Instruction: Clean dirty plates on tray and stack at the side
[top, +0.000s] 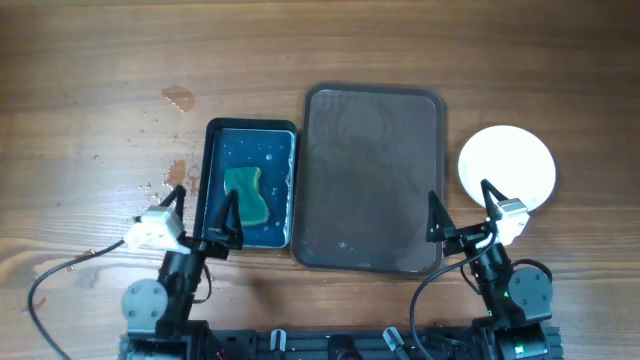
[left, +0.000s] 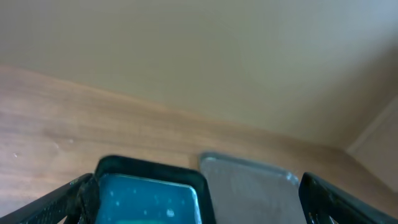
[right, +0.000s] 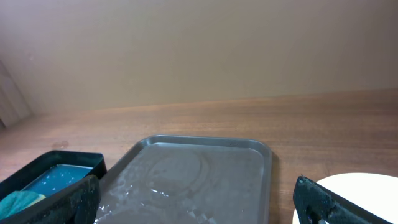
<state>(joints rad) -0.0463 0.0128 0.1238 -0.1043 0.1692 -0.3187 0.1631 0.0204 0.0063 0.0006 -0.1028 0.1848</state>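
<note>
The dark brown tray (top: 373, 180) lies at the table's centre with no plates on it, only wet marks; it also shows in the right wrist view (right: 205, 174) and the left wrist view (left: 249, 186). White plates (top: 507, 168) sit stacked on the table right of the tray, with no blue smear visible; their edge shows in the right wrist view (right: 367, 193). My left gripper (top: 203, 215) is open and empty over the near end of the black basin. My right gripper (top: 462, 210) is open and empty between the tray's near right corner and the plates.
A black basin (top: 249, 185) of blue water stands left of the tray, with a green sponge (top: 246, 194) in it. Water drops (top: 160, 185) and a wet patch (top: 178, 97) lie on the wood left of the basin. A cable (top: 60, 268) runs at the near left.
</note>
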